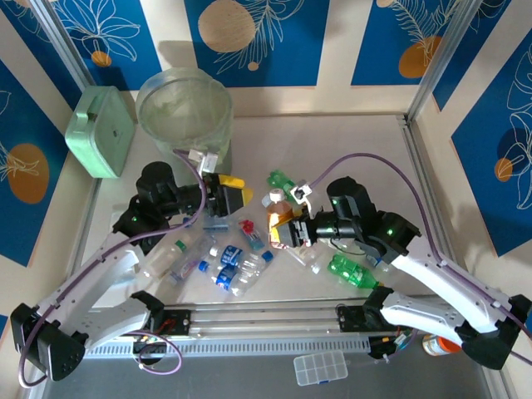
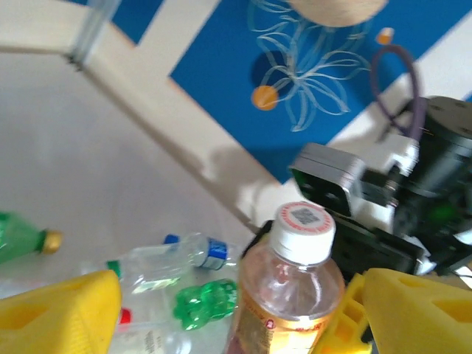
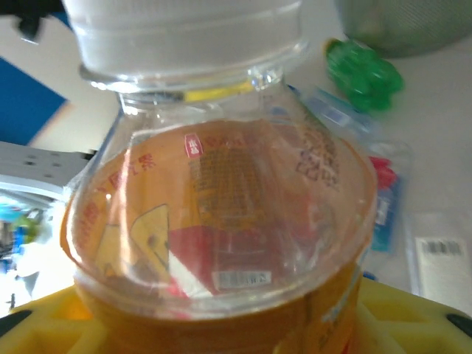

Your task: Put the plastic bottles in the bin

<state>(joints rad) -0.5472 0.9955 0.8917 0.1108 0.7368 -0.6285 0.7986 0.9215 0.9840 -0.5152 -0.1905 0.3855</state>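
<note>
- The right gripper [image 1: 289, 233] was pinched on an orange-labelled bottle [image 1: 279, 218]. Its yellow fingers [image 3: 417, 313] pressed the body from both sides, below the shoulder. That low hold left the white cap [image 3: 188, 29] and neck free, which I took to be deliberate.
- The left gripper [image 1: 231, 196] was spread wide with nothing in it. It faced that bottle from just beside it. Through its own camera the bottle sat framed between the two yellow fingers [image 2: 63, 313], though seemingly a little beyond them.
- I read this as a handover being lined up. The bin [image 1: 218, 133] stood at the back of the table [image 1: 357, 158], left of centre, just behind the left arm and well away from the right one.
- The held bottle stood roughly upright with its long axis near vertical, cap uppermost and tipped slightly toward the left gripper. I couldn't tell whether its base was clear of the table.
- The loose bottles [image 1: 218, 264] lay on their sides in a heap near the arm bases, pointing every which way. One green bottle [image 1: 353, 272] lay apart by the right arm, another green bottle [image 1: 281, 180] farther back.
- The mint box [image 1: 101, 131] sat left of the bin.
</note>
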